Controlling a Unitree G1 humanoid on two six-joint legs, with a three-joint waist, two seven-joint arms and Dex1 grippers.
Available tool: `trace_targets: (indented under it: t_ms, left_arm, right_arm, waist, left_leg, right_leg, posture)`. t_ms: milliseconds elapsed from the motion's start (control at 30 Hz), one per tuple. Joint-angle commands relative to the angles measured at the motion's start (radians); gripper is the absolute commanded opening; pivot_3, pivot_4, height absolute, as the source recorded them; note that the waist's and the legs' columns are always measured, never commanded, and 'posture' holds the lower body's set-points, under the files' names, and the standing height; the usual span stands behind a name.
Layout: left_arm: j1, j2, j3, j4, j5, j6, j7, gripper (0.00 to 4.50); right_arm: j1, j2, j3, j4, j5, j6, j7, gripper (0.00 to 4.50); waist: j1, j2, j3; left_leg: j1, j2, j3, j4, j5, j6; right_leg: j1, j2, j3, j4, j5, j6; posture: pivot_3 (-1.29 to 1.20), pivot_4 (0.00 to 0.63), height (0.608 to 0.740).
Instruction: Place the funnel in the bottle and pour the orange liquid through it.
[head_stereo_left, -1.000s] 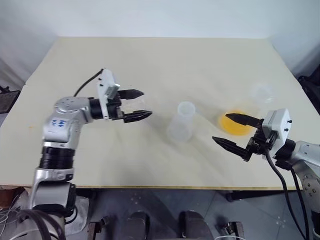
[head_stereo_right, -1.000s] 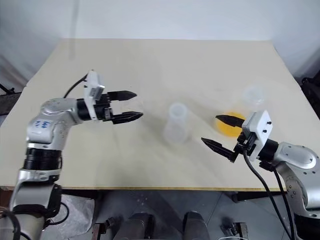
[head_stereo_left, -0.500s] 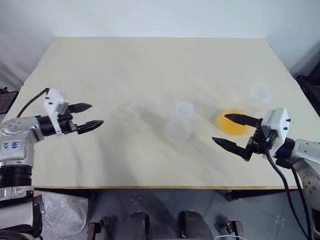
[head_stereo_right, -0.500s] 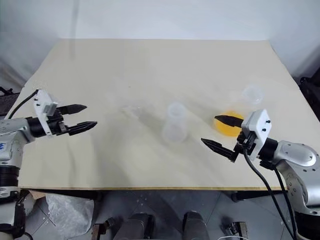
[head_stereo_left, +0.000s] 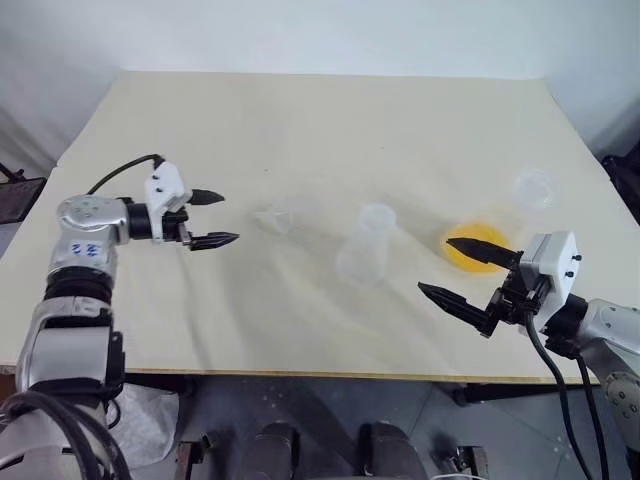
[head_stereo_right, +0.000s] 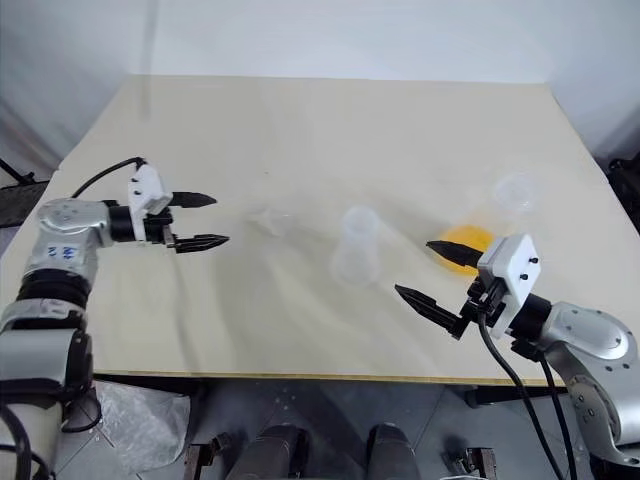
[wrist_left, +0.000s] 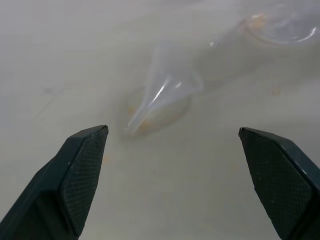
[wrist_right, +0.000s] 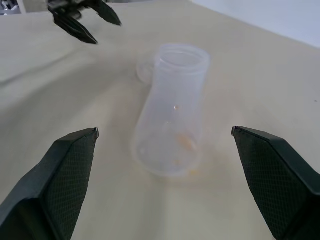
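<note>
A: Left wrist view first: our left gripper has its jaws spread wide and empty, and the funnel lies on its side straight ahead of them on the worktop, between the two fingers' lines. Its long axis runs away from us, the spout towards us, I think, though the clear plastic makes that hard to settle.

B: From the head we agree. The left gripper sits just beside the funnel, well nearer than the right gripper, whose jaws also stand wide open with nothing in them. So we judge the pickup is the left arm's.

A: Beyond the funnel stands the bottle, upright, neck open, no funnel in it yet. Past that, the orange liquid sits in the bottom of a tall clear cup.

B: And against a second ago? Then our left jaws were around the funnel; half a second ago they had swung far out to the left edge. Now they are back beside it. The right arm has barely shifted.
</note>
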Motion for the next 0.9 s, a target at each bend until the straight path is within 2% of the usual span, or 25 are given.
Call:
trace_targets:
  t_ms: [33,233,467,900]
  left_arm:
    - [-0.082,-0.023,-0.032,0.1,0.061,-0.028,0.001,4.46]
    - [-0.165,-0.079,-0.066,0.212,0.147,-0.016,0.116,4.46]
    - [-0.191,-0.106,-0.103,0.251,0.238,-0.025,0.213,4.46]
    - [-0.204,-0.151,-0.094,0.277,0.281,-0.028,0.317,4.46]
  right_arm:
    - [0.039,0.009,-0.04,-0.068,0.025,-0.009,-0.016,4.5]
    - [0.094,0.023,-0.058,-0.129,0.033,-0.009,-0.062,4.5]
    - [0.157,0.036,-0.082,-0.184,0.037,-0.007,-0.104,4.5]
    - [0.193,0.032,-0.1,-0.204,0.037,-0.013,-0.127,4.5]
  waist:
    - [-0.008,0.0,0.0]
    - [-0.024,-0.001,0.001]
    - [-0.019,-0.001,0.001]
    - [-0.018,-0.003,0.002]
  left_leg:
    - [0.0,0.0,0.0,0.0,0.0,0.0]
    - [0.0,0.002,0.001,0.0,0.0,0.0]
    - [0.001,0.001,0.001,0.0,0.0,0.0]
    - [0.0,0.001,0.001,0.0,0.0,0.0]
  right_leg:
    - [0.0,0.0,0.0,0.0,0.0,0.0]
    - [-0.001,0.001,0.0,0.002,0.0,0.0]
    - [-0.001,0.001,0.0,0.003,0.0,0.0]
    - [-0.001,0.001,0.0,0.003,0.0,0.0]
  posture:
    - [0.0,0.15,0.74]
    - [0.0,0.15,0.74]
    - [0.0,0.15,0.74]
    - [0.0,0.15,0.74]
